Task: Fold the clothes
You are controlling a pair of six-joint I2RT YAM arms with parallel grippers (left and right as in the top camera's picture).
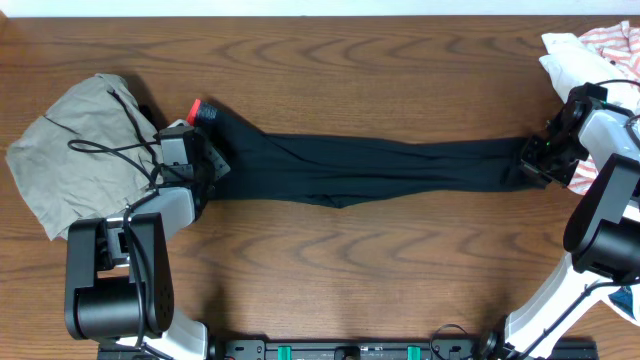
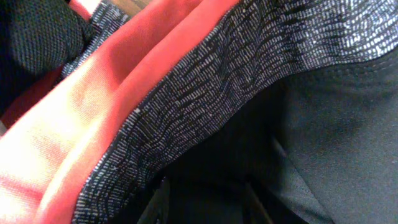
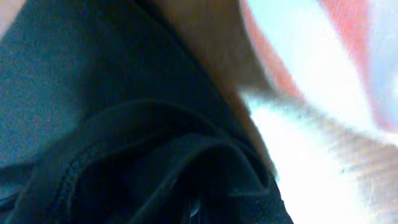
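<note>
- Wood-grain counter [image 1: 350, 270], brown and smooth, carries everything.
- Black leggings [image 1: 380, 165] lie stretched flat between my two grippers. Their long axis runs straight from one gripper to the other, and both legs lie together as one narrow, matte, stretchy band.
- Crumpled khaki garment [image 1: 70, 150] sits just behind my left gripper [image 1: 200, 160]; white and red-striped garments [image 1: 590, 50] are heaped just beyond my right gripper [image 1: 535, 160].
- My left gripper is at the waist end and looks clamped partway on the thick waistband [image 2: 205, 93], a grey speckled knit edged in smooth red.
- My right gripper is pinched fully down on the thin ankle hems [image 3: 155, 143].
- Each arm already has its own end, so I judge the fold should carry one end along that axis toward the other.
</note>
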